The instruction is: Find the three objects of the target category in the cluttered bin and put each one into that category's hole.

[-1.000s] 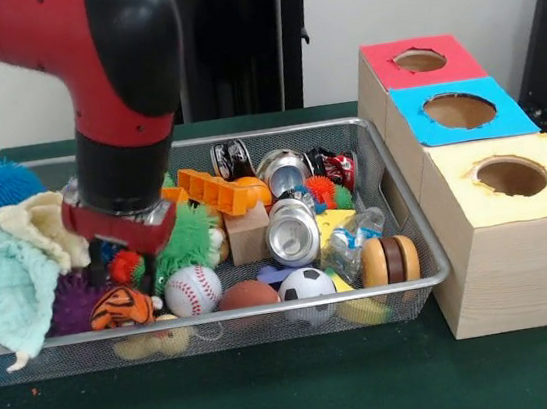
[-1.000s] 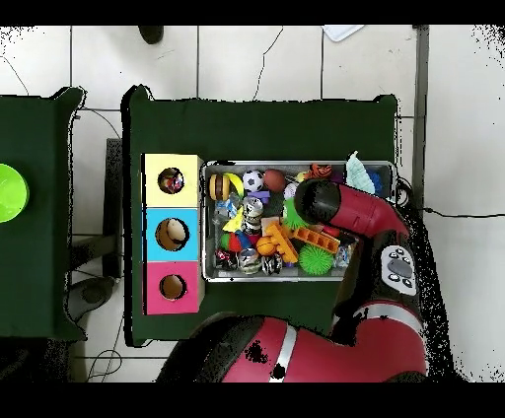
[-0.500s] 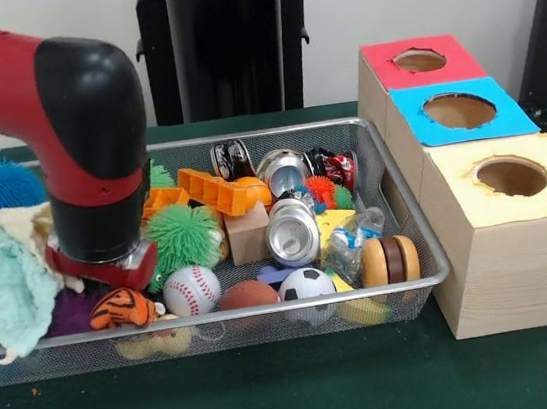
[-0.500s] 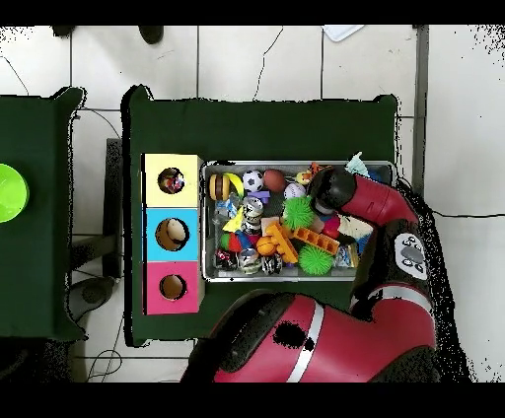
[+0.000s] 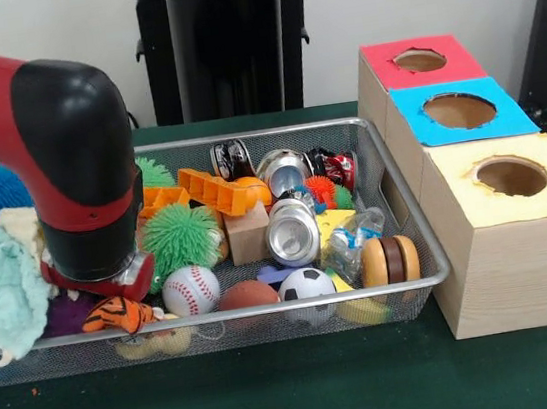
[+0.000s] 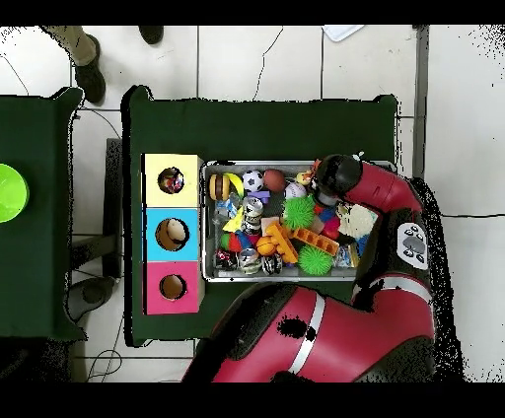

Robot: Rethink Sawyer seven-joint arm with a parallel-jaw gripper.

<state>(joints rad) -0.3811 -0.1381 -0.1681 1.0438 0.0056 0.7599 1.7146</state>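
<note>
The wire mesh bin (image 5: 421, 237) holds a heap of toys, balls and cans; it also shows in the overhead view (image 6: 206, 225). My gripper (image 5: 101, 286) is low in the bin's left front part, under the red and black wrist. It sits just above a tiger-striped toy (image 5: 117, 314), beside a green spiky ball (image 5: 181, 237). The wrist hides how the gripper stands. In the overhead view the arm's end (image 6: 335, 177) covers the bin's far right corner. Three wooden boxes with holes stand beside the bin: red top (image 5: 420, 61), blue top (image 5: 458, 112), yellow top (image 5: 512, 176).
In the bin lie a baseball (image 5: 191, 290), a soccer ball (image 5: 307, 288), a brown ball (image 5: 248, 296), silver cans (image 5: 292, 230), a wooden block (image 5: 247, 233), and a pale cloth (image 5: 7, 285) over the left rim. A person's foot (image 6: 87, 61) shows at the overhead view's top left.
The arm has swung toward the bin's left front corner and dropped lower, uncovering the green spiky ball. The tiger-striped toy now sits right under the wrist.
</note>
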